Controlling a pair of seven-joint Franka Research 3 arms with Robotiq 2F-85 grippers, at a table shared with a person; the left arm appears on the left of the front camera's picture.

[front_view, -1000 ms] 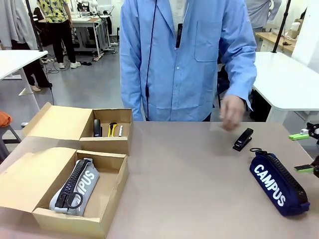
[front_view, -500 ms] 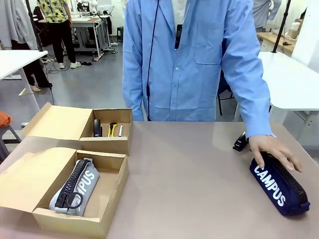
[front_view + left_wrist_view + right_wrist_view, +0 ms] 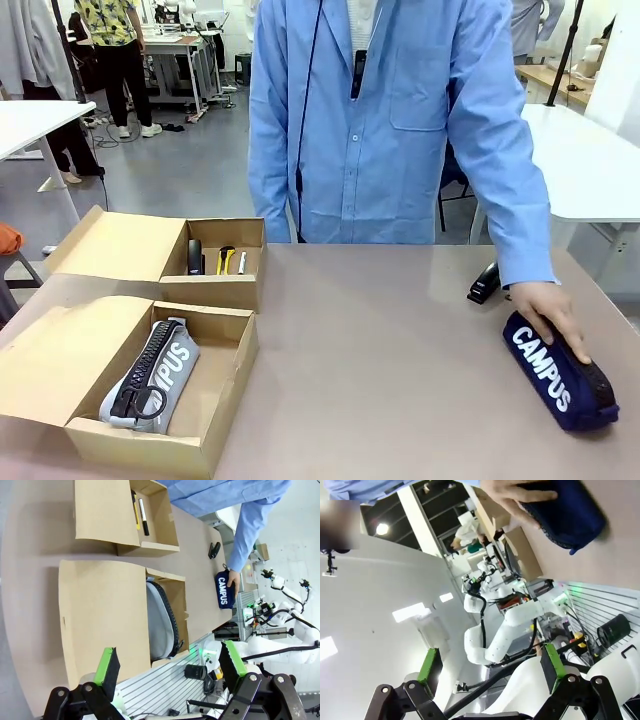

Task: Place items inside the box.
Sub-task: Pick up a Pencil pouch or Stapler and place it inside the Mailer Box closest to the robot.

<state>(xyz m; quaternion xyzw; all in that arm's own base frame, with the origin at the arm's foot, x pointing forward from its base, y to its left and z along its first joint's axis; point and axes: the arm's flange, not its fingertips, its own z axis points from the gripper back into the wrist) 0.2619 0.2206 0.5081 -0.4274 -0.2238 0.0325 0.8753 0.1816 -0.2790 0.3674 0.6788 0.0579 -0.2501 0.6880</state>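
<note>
My left tool (image 3: 170, 662) stands wide open, with nothing between its green pads (image 3: 107, 664). Just ahead of its fingers lies the nearer open cardboard box (image 3: 100, 610). The grey zip pencil case with the black zipper (image 3: 161, 622) rests inside it. Farther out from the tool sits a second open cardboard box (image 3: 100, 510). It holds the yellow-handled utility knife (image 3: 135, 511) and the black-and-white marker pen (image 3: 143, 517) side by side. Off to one side of that far box, the small black stapler (image 3: 215, 550) lies on the bare brown tabletop (image 3: 197, 575). Near the stapler is the navy zip pencil case with white "CAMPUS" lettering (image 3: 224, 591). It is outside both boxes, and the person's hand (image 3: 233, 578), in a light blue sleeve, rests on it.

My right tool (image 3: 489, 664) is likewise spread open and empty. Well ahead of it, I see the same navy case on the tabletop with the person's fingers laid over one end.
</note>
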